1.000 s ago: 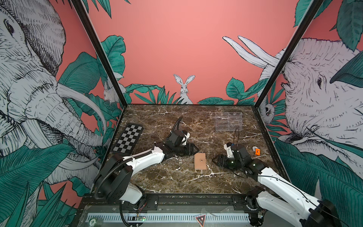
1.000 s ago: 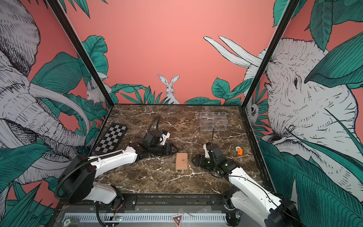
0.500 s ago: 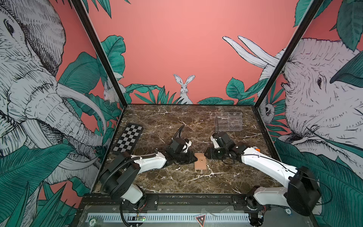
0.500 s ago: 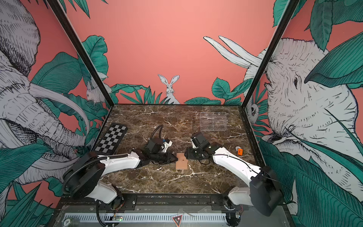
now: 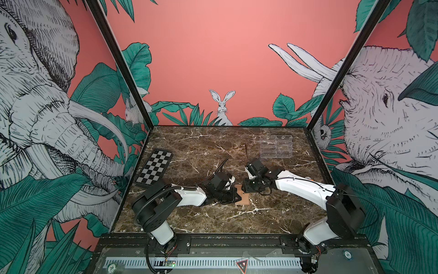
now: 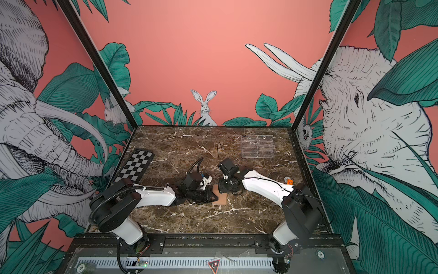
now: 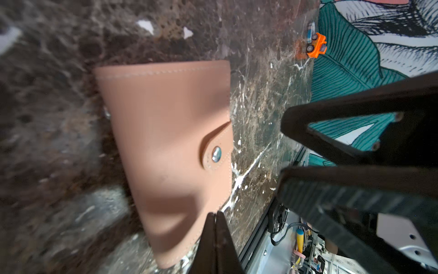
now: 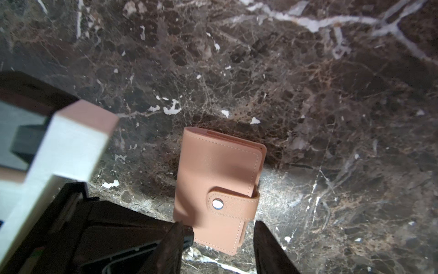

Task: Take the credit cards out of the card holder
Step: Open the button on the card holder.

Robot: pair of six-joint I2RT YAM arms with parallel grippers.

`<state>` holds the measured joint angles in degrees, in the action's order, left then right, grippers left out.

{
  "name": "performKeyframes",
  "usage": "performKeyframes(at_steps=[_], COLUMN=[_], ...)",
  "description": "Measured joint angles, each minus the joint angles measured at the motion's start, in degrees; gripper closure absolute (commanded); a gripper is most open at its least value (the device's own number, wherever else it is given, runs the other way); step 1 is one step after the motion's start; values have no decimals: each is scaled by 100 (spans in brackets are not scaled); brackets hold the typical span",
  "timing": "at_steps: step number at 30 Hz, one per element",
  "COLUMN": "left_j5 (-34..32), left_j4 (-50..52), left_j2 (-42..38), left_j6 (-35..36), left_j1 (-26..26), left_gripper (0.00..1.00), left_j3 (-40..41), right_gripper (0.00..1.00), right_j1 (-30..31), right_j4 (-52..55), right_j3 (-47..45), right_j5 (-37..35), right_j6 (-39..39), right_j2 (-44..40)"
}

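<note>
Tan card holder (image 8: 218, 180) lies flat and snapped shut on the marble table (image 8: 331, 95).

Dark brown marble tabletop (image 5: 213, 218); coral walls (image 5: 213, 59); elephant (image 5: 42, 113), rabbit (image 5: 222, 106), leaf murals (image 5: 99, 90).

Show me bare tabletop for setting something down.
Free: the brown marble table on the near side of the tan leather-look card holder; the back middle between black-and-white chequered board and clear acrylic tiered stand. Crowded: centre, where left gripper and right gripper meet at the holder.
</note>
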<state>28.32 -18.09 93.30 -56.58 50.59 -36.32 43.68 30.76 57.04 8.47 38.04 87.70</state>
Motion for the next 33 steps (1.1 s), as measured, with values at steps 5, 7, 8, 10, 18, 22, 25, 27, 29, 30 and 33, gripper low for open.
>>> performKeyframes(at_steps=[5,7,8,10,18,22,25,27,29,30,33], left_j5=[-94,-120,-127,-140,-142,-140,-140,-140,-140,-142,-140], left_j4=[-31,-28,-28,-31,-245,-313,-323,-354,-382,-404,-439], left_j2=[138,138,138,133,133,133,133,133,133,133,136], left_j6=[-2,2,4,7,-22,-44,-44,-46,-63,-70,-90], left_j1=[0,0,0,0,0,0,0,2,2,2,9], left_gripper=[100,100,100,100,100,100,100,100,100,100,100], left_j3=[59,96,96,96,203,238,243,262,271,282,297], right_gripper=[54,54,54,55,60,60,60,58,55,55,54], right_j1=[85,120,140,186,278,278,280,293,328,352,433], right_j4=[-7,-11,-13,-11,-9,-26,-31,-26,-22,-22,-7], right_j3=[0,0,0,4,57,57,57,63,90,101,127], right_j5=[-17,-24,-31,-48,-238,-358,-398,-433,-494,-518,-623], right_j6=[0,2,0,-11,-44,-57,-59,-61,-79,-87,-98], right_j2=[188,260,291,367,723,723,728,745,780,796,837])
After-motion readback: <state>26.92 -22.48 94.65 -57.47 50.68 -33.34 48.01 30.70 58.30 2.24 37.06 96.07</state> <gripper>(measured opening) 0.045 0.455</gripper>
